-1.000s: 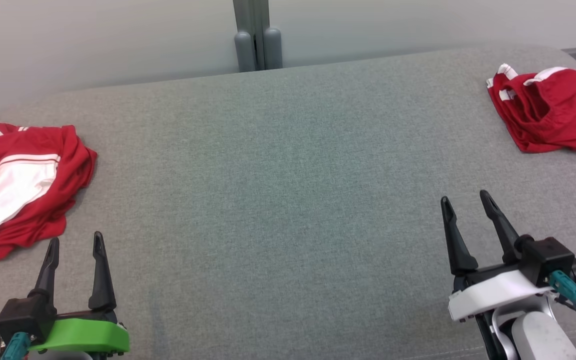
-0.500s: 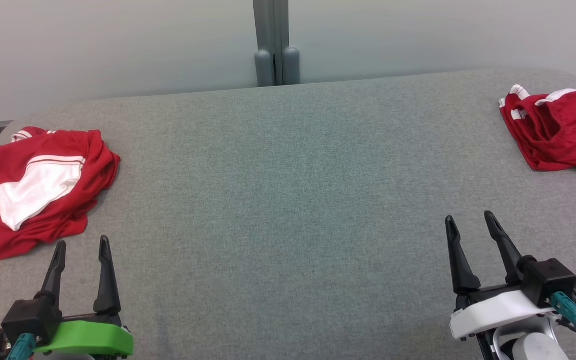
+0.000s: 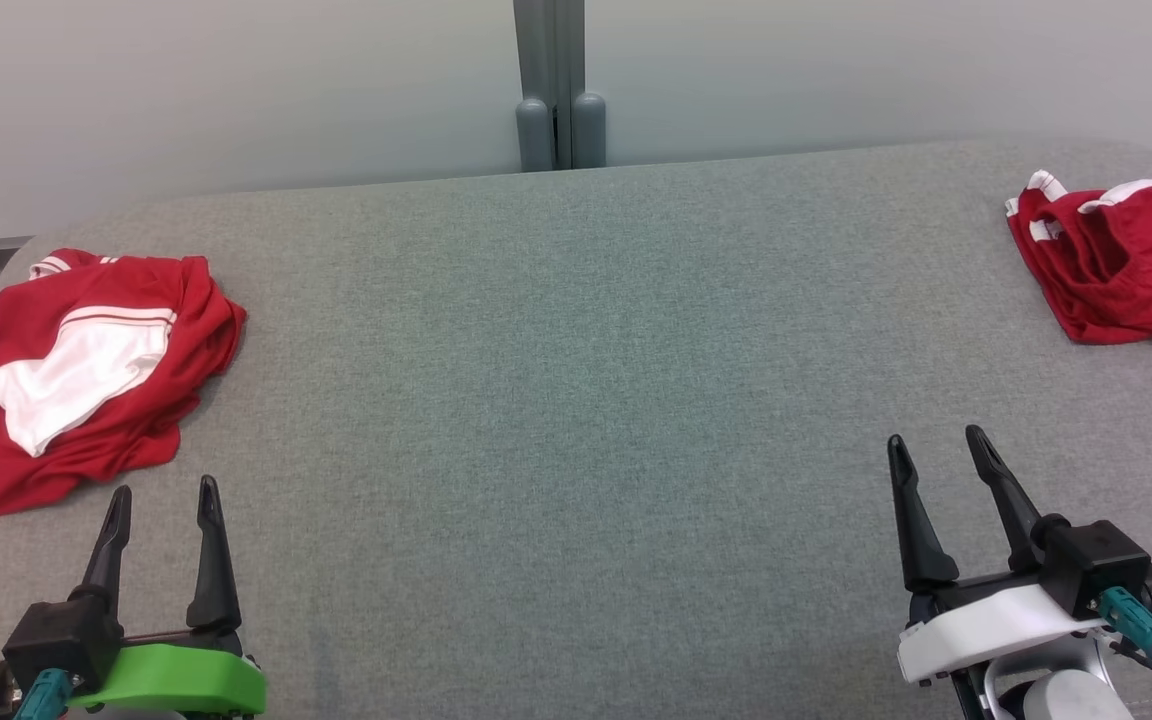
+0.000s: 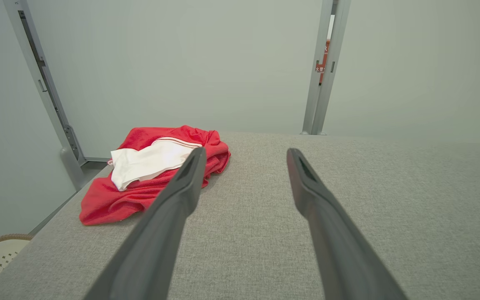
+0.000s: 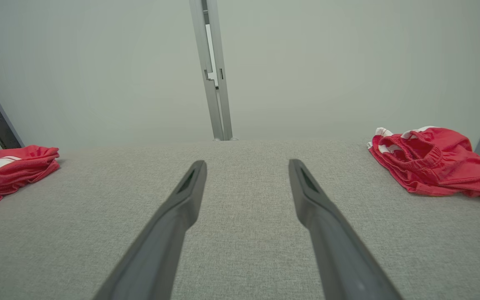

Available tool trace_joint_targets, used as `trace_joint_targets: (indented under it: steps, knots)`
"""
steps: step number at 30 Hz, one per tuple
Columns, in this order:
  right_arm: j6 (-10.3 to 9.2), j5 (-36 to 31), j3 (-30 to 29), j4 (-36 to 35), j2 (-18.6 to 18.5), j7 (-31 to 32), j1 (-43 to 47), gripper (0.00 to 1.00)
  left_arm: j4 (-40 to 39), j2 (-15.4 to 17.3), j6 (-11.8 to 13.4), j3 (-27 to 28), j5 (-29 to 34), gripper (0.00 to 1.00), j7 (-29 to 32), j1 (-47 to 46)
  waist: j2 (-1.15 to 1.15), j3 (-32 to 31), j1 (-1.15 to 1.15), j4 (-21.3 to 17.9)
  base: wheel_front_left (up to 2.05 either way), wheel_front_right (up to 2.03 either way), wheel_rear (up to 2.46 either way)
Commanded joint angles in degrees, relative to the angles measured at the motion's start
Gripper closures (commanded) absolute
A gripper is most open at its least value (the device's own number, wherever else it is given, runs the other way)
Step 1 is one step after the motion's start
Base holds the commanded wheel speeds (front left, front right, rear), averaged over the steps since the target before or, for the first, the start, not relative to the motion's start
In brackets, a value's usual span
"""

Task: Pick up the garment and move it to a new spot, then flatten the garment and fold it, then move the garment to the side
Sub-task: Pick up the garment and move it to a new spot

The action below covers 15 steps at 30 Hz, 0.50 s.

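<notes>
Over the grey table (image 3: 576,400), both my arms hang empty: the left gripper (image 3: 163,487) and right gripper (image 3: 935,436) each have fingers spread apart, touching nothing. One crumpled red-and-white garment (image 3: 86,390) lies at the table's left edge, just beyond my left fingertips; a red garment (image 3: 1116,270) lies at the far right corner, well apart.

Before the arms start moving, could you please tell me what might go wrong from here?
The left garment and right garment look alike, so the wrong one could be chosen. The left garment lies by the table edge; a nudge from the open left gripper could push it off.
</notes>
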Motion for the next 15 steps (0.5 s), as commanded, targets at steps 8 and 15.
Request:
trace_joint_targets:
  steps: [8,15]
  knots:
    - [-0.07,-0.47,-0.17,0.04,0.06,-0.1,0.66,0.0,-0.01,0.51,0.08,0.06,0.22,0.0,-0.17,0.24,0.0,0.12,0.0,0.43,0.0,0.0,0.0]
    - [-0.07,-0.25,-0.07,0.32,0.08,0.14,0.81,0.0,0.3,1.05,0.3,0.49,-0.07,0.0,-0.17,-0.63,0.0,0.06,0.0,2.61,0.0,0.0,0.0]
